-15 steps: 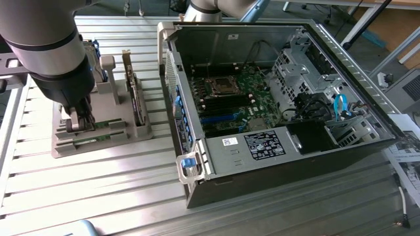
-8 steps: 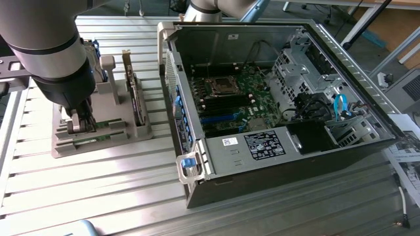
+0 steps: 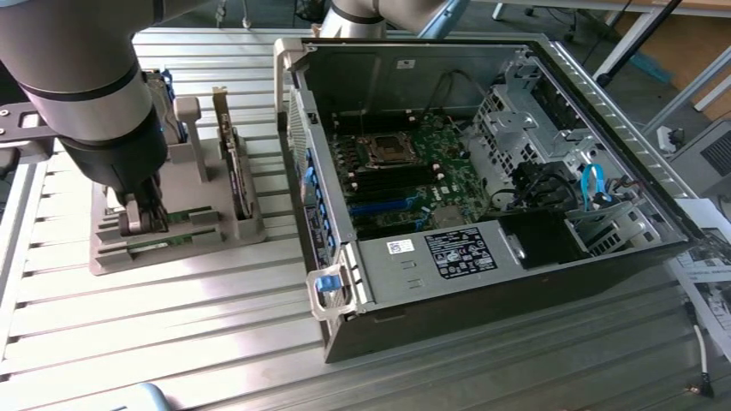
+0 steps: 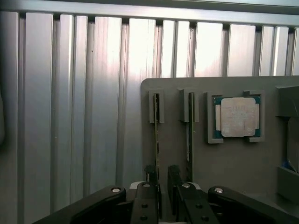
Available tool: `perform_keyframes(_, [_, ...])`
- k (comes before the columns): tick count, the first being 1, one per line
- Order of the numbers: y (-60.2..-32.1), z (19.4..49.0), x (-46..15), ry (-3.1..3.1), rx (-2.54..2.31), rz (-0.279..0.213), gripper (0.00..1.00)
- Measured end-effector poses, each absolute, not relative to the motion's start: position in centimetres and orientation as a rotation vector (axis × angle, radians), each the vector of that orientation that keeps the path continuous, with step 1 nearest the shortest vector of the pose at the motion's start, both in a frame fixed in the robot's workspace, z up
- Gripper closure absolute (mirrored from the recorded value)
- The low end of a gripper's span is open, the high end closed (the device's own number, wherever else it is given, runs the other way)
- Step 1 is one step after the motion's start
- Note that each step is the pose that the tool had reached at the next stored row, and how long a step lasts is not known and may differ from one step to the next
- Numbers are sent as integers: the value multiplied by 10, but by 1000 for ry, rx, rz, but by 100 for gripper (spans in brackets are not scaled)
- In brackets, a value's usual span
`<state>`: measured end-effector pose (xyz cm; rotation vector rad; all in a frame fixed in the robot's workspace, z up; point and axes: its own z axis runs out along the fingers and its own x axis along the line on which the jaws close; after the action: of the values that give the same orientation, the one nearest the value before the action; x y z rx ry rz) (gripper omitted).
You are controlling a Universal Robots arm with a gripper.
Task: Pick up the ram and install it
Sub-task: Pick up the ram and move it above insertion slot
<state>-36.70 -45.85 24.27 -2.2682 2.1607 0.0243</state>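
Observation:
Two rams stand on edge in slots of a grey holder [image 4: 224, 158]. In the wrist view they are thin green strips, one ram [image 4: 156, 128] running down between my fingertips and the other ram [image 4: 190, 135] just beside it. My gripper [image 4: 162, 176] is open, its two dark fingers straddling the first ram with a small gap on either side. In the exterior view the gripper [image 3: 143, 221] is lowered onto the holder [image 3: 171, 257] at that view's left.
A square silver processor [image 4: 238, 116] sits in a pocket of the holder past the rams. An upright dark expansion card [image 3: 236, 167] stands on the holder. The open computer case [image 3: 377, 325] with its motherboard [image 3: 412, 171] lies at the exterior view's right on a ribbed metal table [image 3: 171, 342].

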Motion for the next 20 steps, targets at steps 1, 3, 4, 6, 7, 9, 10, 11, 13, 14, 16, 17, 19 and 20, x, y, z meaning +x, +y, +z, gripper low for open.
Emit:
perform_keyframes(1, [-459, 242, -367, 2161, -2268, 24, 76])
perform_keyframes(3, [-458, 241, -367, 2161, -2268, 24, 76])
perform_keyframes(4, [-458, 241, -367, 2161, -2268, 24, 76])
perform_keyframes(6, [-458, 240, -367, 2161, -2268, 24, 76])
perform_keyframes(7, [-459, 239, -367, 2161, -2268, 24, 76])
perform_keyframes(9, [-459, 239, -367, 2161, -2268, 24, 76])
perform_keyframes(10, [-459, 239, -367, 2161, -2268, 24, 76])
perform_keyframes(11, [-459, 239, -367, 2161, -2268, 24, 76])
perform_keyframes(13, [-458, 238, -367, 2161, -2268, 24, 76])
perform_keyframes(14, [-459, 238, -367, 2161, -2268, 24, 76])
perform_keyframes(16, [-459, 238, -367, 2161, -2268, 24, 76])
perform_keyframes(17, [-459, 238, -367, 2161, -2268, 24, 76])
perform_keyframes(19, [-459, 238, -367, 2161, -2268, 24, 76])
perform_keyframes(20, [-459, 237, -367, 2161, -2268, 24, 76])
